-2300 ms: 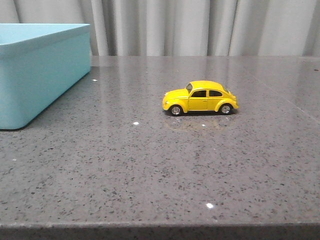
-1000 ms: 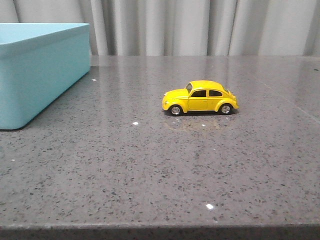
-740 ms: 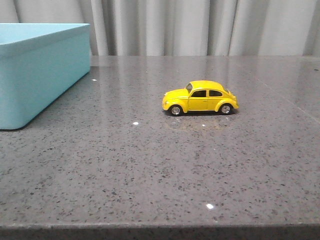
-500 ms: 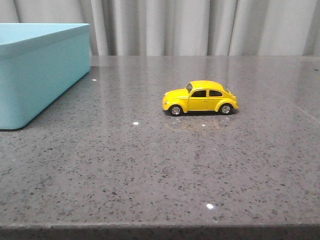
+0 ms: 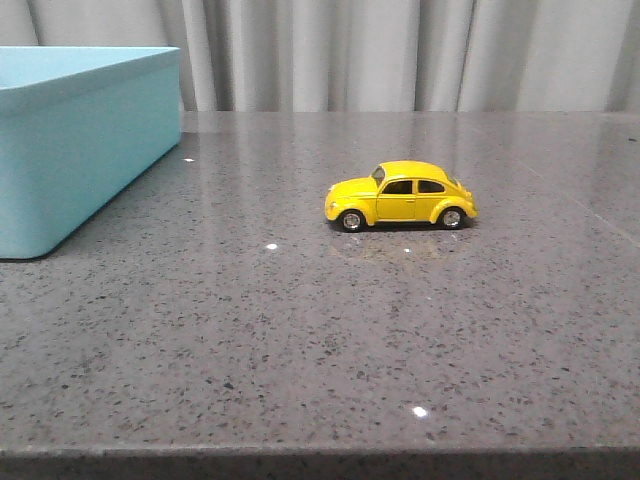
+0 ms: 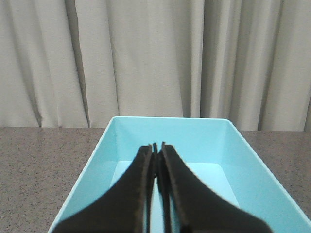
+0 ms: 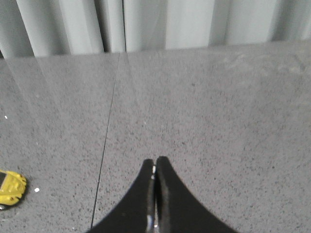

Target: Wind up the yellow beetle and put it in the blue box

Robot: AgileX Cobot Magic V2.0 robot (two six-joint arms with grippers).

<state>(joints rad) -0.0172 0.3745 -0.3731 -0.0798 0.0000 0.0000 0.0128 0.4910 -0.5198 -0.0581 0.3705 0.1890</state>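
One large pale turquoise plastic blue box (image 5: 80,140) with smooth walls and a thin rim stands at the far left of the grey speckled stone worktop (image 5: 320,340); the frame edge cuts off its left part. In the left wrist view the box interior (image 6: 194,145) shows no contents in the visible part. The left gripper (image 6: 157,145) is poised over the box opening, its two black fingers (image 6: 143,165) pressed nearly together with only a thin slit between them, holding nothing.

One small glossy yellow beetle (image 5: 400,196), a toy car with dark windows and silver-hubbed black wheels, rests on all visible wheels right of centre on the worktop, nose pointing left toward the box. It stands well apart from the box, with bare worktop between them and on every side of it. The front edge of the worktop runs along the bottom of the front view; a grey pleated curtain (image 5: 400,55) closes off the far edge.

The right gripper (image 7: 154,162) is above bare worktop, its two black fingers (image 7: 167,194) closed tip to tip and holding nothing. The yellow beetle (image 7: 10,187) shows only partly at the border of the right wrist view, apart from the fingers. A thin seam line (image 7: 108,136) crosses the worktop between them.
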